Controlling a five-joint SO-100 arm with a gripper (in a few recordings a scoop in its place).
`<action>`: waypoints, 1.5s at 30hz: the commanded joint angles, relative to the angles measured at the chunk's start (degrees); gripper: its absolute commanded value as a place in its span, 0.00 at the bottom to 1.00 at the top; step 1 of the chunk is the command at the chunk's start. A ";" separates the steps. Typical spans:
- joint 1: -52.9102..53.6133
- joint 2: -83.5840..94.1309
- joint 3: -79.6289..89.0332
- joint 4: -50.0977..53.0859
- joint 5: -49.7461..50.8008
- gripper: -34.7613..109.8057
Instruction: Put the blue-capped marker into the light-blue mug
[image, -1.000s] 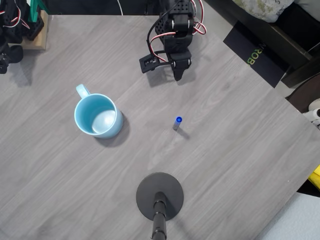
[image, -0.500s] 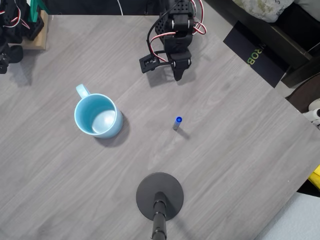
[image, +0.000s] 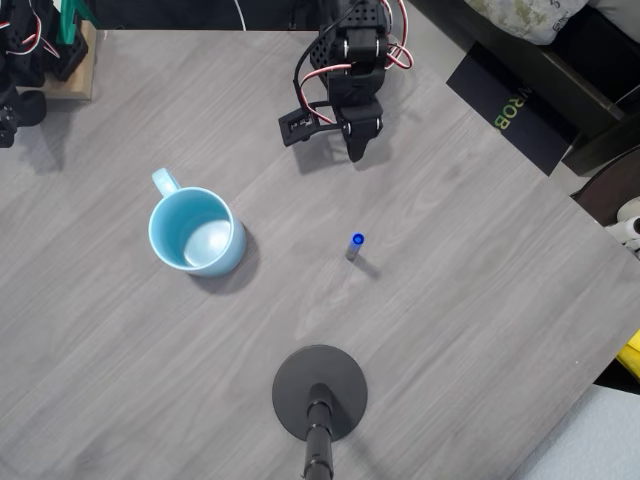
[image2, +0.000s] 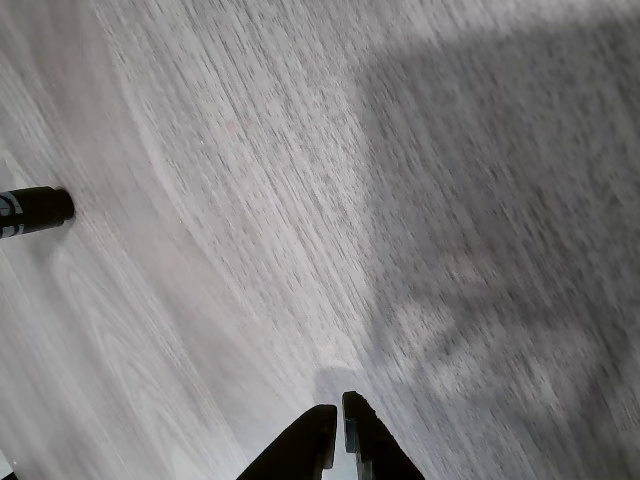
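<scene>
You are looking down on a grey wood-look table (image: 470, 300) with dark furniture past its top right edge. Your arm sits folded at the top middle of the table, and its gripper (image: 356, 150) points down at the bare wood. In the wrist view the two black fingertips of the gripper (image2: 335, 418) are almost touching, with just a thin crack between them, and they hold nothing. The blue-capped marker (image: 355, 245) stands upright on the table, a little way in front of the gripper, not touching it. In the wrist view, its black end (image2: 30, 211) peeks in at the left edge. The light-blue mug (image: 195, 232) sits open side up, well off to the gripper's side, on the left in the overhead view. A round black stand base (image: 320, 392) sits beyond the marker, near the bottom edge.
</scene>
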 joint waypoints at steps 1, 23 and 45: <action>0.18 1.49 0.18 0.88 0.00 0.24; 0.18 1.49 0.18 0.88 0.00 0.24; -0.70 1.49 0.18 0.88 0.00 0.24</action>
